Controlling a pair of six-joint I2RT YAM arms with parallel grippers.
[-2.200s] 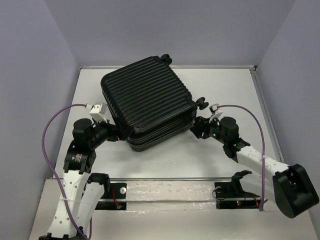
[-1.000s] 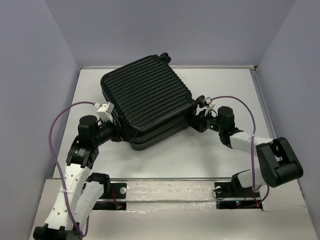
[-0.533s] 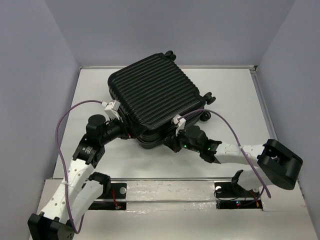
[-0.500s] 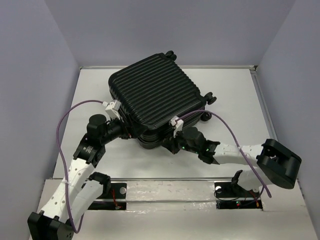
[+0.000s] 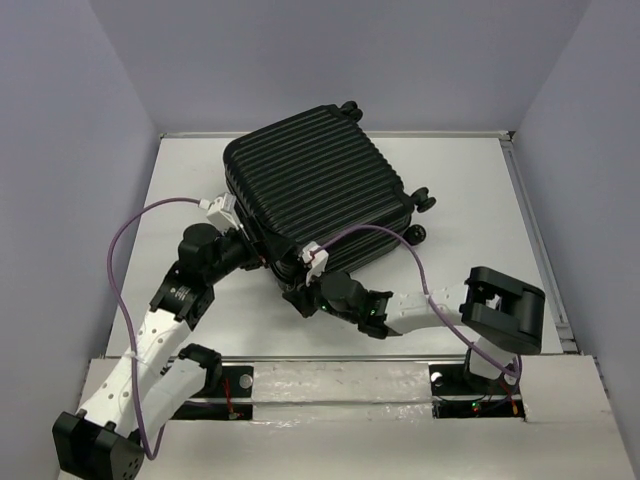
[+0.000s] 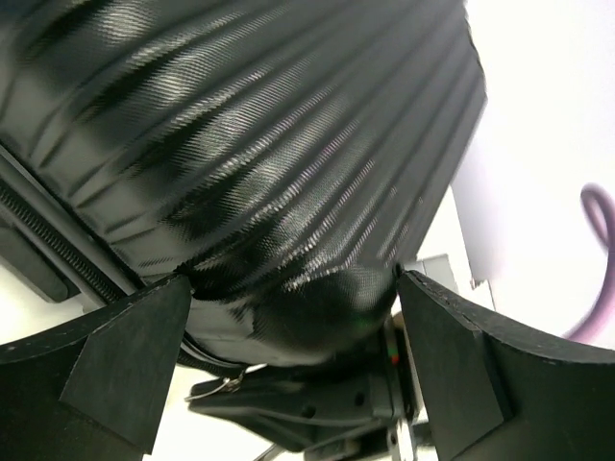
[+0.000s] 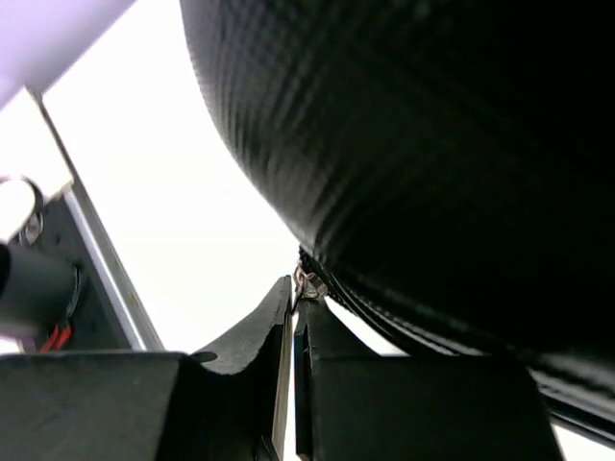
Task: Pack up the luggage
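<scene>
**Suitcase flat on the desk, both pincers at its near corner**

From the top camera I see the luggage [image 5: 320, 190] lying flat and shut on the white desk [image 5: 470, 180]. It is turned at an angle, with its ribbed shell facing up. Its small wheels [image 5: 424, 200] point to the right and the far side. Its near corner points toward the arm bases, and both arms meet there.

My left pincer [image 5: 252, 257] comes in from the left side of that corner. On the left wrist camera the pincer [image 6: 288, 283] is spread wide. The rounded corner of the shell [image 6: 250, 144] fills the gap between the two fingers [image 6: 125, 355]. The fingertips sit right against the shell on either side, but I cannot tell how hard they press.

My right pincer [image 5: 298, 300] is tucked low against the near edge of the case, its arm stretched across from the right. On the right wrist camera its fingers [image 7: 250, 365] are pressed together. The small metal zipper pull [image 7: 309, 284] is nipped at their tips. It sits just under the overhang of the dark shell [image 7: 432, 144], where the zipper track [image 7: 384, 312] runs along the seam.
</scene>
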